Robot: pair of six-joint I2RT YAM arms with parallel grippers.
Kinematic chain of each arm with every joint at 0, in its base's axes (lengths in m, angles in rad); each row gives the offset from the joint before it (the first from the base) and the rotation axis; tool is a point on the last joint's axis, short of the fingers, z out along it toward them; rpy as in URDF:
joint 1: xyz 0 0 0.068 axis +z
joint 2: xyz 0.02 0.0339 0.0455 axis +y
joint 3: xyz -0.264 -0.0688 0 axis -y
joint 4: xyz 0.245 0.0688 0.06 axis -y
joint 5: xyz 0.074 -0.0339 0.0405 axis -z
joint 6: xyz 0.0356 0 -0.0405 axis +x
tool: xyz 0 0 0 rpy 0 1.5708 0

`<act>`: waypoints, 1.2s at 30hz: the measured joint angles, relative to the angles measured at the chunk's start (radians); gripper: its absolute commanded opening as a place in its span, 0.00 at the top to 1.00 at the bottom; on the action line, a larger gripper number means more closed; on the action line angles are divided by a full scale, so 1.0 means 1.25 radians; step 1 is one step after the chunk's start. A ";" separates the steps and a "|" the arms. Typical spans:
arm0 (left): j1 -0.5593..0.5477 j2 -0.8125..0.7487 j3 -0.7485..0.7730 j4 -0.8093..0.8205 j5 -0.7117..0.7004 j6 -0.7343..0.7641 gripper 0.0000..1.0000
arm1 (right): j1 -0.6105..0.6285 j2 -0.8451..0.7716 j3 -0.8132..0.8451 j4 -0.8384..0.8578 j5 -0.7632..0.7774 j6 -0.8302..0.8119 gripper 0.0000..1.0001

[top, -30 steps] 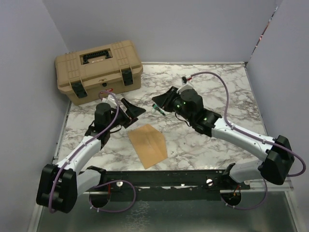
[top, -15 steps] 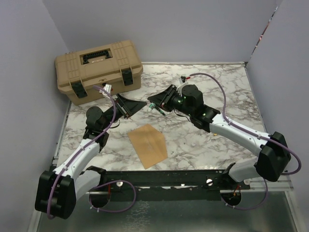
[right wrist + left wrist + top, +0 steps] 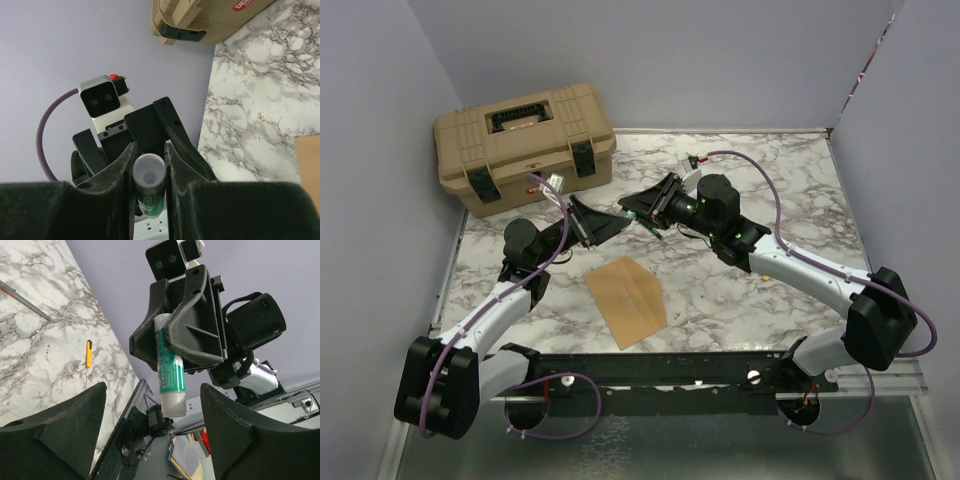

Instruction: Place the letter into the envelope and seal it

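Note:
The brown envelope (image 3: 626,300) lies flat on the marble table in front of both arms, its edge also in the right wrist view (image 3: 307,165). The letter is out of view. My right gripper (image 3: 642,208) is raised above the table and shut on a green-and-white glue stick (image 3: 149,172), whose white cap end sticks out past the fingers (image 3: 169,375). My left gripper (image 3: 152,388) faces it, also raised (image 3: 613,219). Its jaws stand open on either side of the cap end, not touching it.
A tan toolbox (image 3: 525,142) with black latches stands at the back left of the table (image 3: 770,190). A small yellow object (image 3: 88,353) lies on the marble. Purple cables loop off both arms. Grey walls close in the left and right sides.
The left gripper has risen higher and turned toward the right gripper. The right gripper has carried the glue stick leftward to meet it, so the two now face tip to tip.

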 measured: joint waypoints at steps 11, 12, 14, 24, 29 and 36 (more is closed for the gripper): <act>-0.007 0.036 -0.001 0.020 0.016 -0.033 0.76 | 0.000 0.026 -0.019 0.024 -0.020 0.013 0.99; -0.008 0.038 -0.001 0.025 0.016 -0.036 0.84 | 0.000 0.027 -0.020 0.024 -0.021 0.012 1.00; -0.009 0.039 -0.001 0.031 0.017 -0.039 0.97 | 0.000 0.031 -0.023 0.026 -0.023 0.012 0.99; -0.009 0.043 0.001 0.032 0.067 -0.007 1.00 | -0.039 0.029 -0.022 0.027 -0.127 -0.043 0.39; -0.009 0.043 0.016 0.024 0.117 0.036 1.00 | -0.089 -0.007 -0.026 0.029 -0.257 -0.095 0.39; -0.009 0.042 0.042 -0.002 0.184 0.089 1.00 | -0.101 -0.011 -0.027 0.051 -0.422 -0.145 0.38</act>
